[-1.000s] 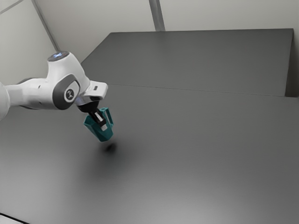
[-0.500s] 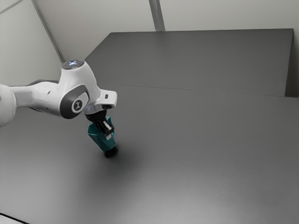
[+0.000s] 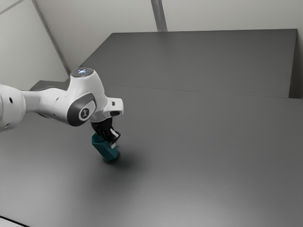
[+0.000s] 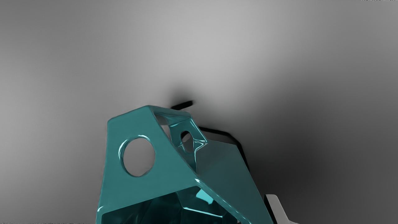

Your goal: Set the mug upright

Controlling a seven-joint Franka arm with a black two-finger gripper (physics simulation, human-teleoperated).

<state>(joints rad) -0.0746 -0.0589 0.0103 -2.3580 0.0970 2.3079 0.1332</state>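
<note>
In the exterior view the teal mug (image 3: 102, 148) leans at a tilt just below the hand, its lower end at or close to the tabletop; actual contact cannot be told. My gripper (image 3: 113, 143) is shut on the mug at the side facing the exterior view's right. In the wrist view the angular mug (image 4: 174, 174) shows its open mouth and a holed part beside it. There my gripper (image 4: 257, 217) has one pale fingertip against the outside of the mug's wall; the other fingertip is mostly hidden by the mug.
The dark grey tabletop (image 3: 203, 142) stretches from the arm toward the exterior view's right and far side. A pale wall (image 3: 227, 14) rises behind it. A dark shadow lies on the table around the mug's lower end.
My hand has come down and slightly toward the exterior view's right, carrying the mug from above the table to its surface or close to it. The mug remains tilted.
</note>
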